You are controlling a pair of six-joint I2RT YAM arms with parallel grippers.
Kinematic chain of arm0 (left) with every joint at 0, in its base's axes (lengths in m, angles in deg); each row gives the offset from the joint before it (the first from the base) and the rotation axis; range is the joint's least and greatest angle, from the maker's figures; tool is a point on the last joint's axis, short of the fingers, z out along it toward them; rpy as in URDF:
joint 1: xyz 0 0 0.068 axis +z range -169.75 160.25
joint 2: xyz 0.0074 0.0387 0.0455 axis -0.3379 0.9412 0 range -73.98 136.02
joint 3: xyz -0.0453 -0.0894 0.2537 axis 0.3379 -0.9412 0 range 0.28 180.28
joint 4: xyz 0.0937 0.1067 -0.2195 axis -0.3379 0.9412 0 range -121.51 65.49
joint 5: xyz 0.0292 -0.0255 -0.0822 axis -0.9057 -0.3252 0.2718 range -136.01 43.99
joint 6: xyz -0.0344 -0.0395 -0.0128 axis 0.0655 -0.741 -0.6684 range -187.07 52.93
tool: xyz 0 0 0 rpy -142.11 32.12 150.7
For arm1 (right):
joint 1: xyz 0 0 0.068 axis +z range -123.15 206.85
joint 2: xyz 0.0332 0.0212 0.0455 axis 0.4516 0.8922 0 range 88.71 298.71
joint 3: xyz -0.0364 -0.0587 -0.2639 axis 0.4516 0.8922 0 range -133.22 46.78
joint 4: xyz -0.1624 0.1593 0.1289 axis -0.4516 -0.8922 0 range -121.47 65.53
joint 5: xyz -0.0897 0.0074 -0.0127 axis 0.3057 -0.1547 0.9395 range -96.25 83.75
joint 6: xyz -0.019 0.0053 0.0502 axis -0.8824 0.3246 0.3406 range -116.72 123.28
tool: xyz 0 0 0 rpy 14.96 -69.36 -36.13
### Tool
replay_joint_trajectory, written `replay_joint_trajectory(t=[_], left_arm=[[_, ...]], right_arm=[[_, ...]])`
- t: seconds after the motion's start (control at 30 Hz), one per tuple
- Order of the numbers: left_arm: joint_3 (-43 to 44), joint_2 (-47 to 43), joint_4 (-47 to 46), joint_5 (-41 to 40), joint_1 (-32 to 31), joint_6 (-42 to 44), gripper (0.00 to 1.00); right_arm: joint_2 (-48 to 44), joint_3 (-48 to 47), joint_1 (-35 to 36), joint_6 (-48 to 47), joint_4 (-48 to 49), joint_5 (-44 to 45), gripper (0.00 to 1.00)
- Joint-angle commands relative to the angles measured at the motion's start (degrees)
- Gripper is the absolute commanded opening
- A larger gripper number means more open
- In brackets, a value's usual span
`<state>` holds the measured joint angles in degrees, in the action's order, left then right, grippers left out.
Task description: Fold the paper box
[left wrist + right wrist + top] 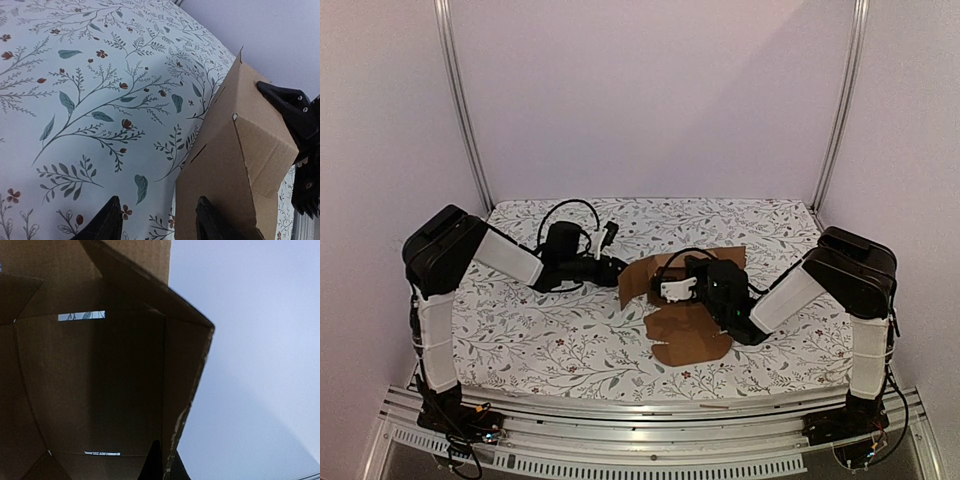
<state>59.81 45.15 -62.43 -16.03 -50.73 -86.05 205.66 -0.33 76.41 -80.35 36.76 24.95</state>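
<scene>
From above, the brown cardboard paper box (688,338) sits in the middle of the flowery table (520,320). Part of it lies flat and part is lifted. The right end effector (670,289) is on it, and the left end effector (618,268) is just beside a raised flap.

From the left wrist, its fingers (107,222) are spread apart.

From the right wrist, the fingers are pressed together, pinching a wall.

Some walls stand up. I think most of the folding is left.

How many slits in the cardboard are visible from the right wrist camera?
2: the upper slit near the top left of the paper box, the lower slit near the bottom edge. More may be hidden.
</scene>
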Motion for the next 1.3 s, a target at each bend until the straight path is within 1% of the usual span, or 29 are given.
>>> replay_joint_trajectory(t=[0.0, 0.13, 0.23, 0.4, 0.47, 0.6, 0.73, 0.83, 1.07, 1.2, 1.27], left_arm=[[-0.37, -1.52, 1.98, 6.09, -2.42, 3.74, 0.50], [0.21, -1.24, 3.24, 7.08, -5.30, 5.35, 0.51], [0.08, -1.85, 3.82, 4.92, -6.50, 5.30, 0.50], [-2.83, -3.62, 1.26, 2.89, -7.51, 4.32, 0.51], [-3.32, -3.96, 0.96, 2.27, -7.98, 4.91, 0.52], [-5.52, -5.10, -2.60, 4.17, -8.20, 5.74, 0.55], [-7.88, -6.24, -7.46, 6.41, -8.70, 6.42, 0.57], [-7.40, -5.73, -8.43, 7.46, -9.52, 6.70, 0.58], [-7.65, -6.41, -8.20, 6.12, -11.25, 7.30, 0.59], [-9.14, -7.68, -8.11, 3.18, -11.64, 6.92, 0.59], [-9.74, -8.46, -7.23, 1.30, -11.64, 6.60, 0.59]], right_arm=[[-0.32, -0.07, 1.08, -0.19, -2.40, 0.43, 0.00], [-0.39, 0.31, 1.27, -0.86, -2.00, 0.35, 0.00], [-0.42, 1.06, 1.42, -1.66, -1.63, -0.18, 0.00], [-1.49, 3.15, 1.41, -3.04, -1.04, -1.72, 0.00], [-2.29, 3.69, 1.39, -2.61, -2.98, -2.84, 0.00], [-5.62, 3.93, 1.41, -0.08, -8.63, -3.73, 0.00], [-9.16, 3.40, 1.41, 2.58, -16.45, -5.26, 0.00], [-11.02, 2.37, 1.39, 5.23, -21.73, -5.45, 0.00], [-12.67, 2.59, 1.41, 7.02, -24.65, -5.75, 0.00], [-12.97, 2.31, 1.36, 7.37, -24.67, -5.49, 0.00], [-12.97, 2.30, 1.41, 7.19, -24.88, -5.25, 0.05]])
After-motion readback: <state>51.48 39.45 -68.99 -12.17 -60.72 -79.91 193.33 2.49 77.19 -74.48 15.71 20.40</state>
